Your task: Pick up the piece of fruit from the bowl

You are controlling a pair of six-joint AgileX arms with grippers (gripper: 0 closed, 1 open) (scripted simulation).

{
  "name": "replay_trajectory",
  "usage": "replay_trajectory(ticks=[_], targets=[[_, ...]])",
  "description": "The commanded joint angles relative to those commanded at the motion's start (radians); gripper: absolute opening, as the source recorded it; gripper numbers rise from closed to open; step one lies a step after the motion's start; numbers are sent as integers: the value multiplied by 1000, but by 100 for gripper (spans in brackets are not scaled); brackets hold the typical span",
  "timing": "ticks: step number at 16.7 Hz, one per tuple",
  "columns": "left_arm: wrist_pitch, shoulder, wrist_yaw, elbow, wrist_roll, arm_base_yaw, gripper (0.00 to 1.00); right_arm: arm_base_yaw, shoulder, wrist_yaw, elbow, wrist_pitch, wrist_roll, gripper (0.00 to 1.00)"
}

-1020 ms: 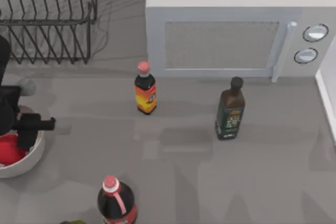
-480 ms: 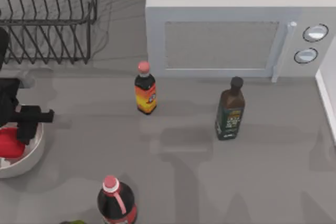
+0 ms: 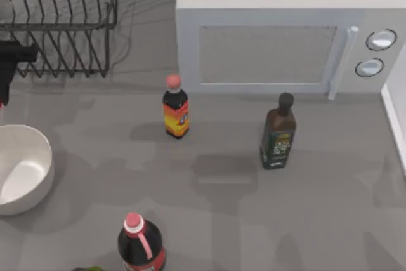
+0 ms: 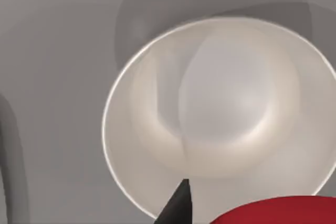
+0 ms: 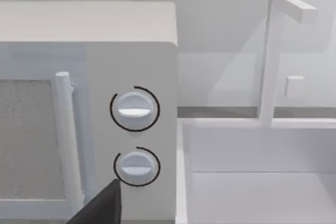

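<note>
Fruit [image 4: 273, 211] is out of the bowl [image 3: 25, 166], held up above it in the left gripper [image 4: 231, 208], fingers clamped on it. Bowl sits at the table's left edge, nothing inside. Left arm [image 3: 9, 61] is up by the dish rack [image 3: 63, 23]. Right gripper faces the microwave [image 5: 89, 103] knobs; can't tell its finger state.

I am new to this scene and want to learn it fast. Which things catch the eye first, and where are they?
The big white microwave stands at the back of the table, with three bottles in front of it. The white bowl sits at the left edge, with nothing in it. In the left wrist view the red piece of fruit hangs above the bowl, beside a dark fingertip of the left gripper.
</note>
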Motion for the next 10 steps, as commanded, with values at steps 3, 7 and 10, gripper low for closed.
replay_trajectory(ticks=[3, 7, 10], targets=[[-210, -24, 0, 199, -3, -3, 0, 0, 0, 0, 0, 0, 0, 100], [-345, -55, 0, 327, -5, -5, 0, 0, 0, 0, 0, 0, 0, 100], [-352, -57, 0, 334, -6, -5, 0, 0, 0, 0, 0, 0, 0, 100]])
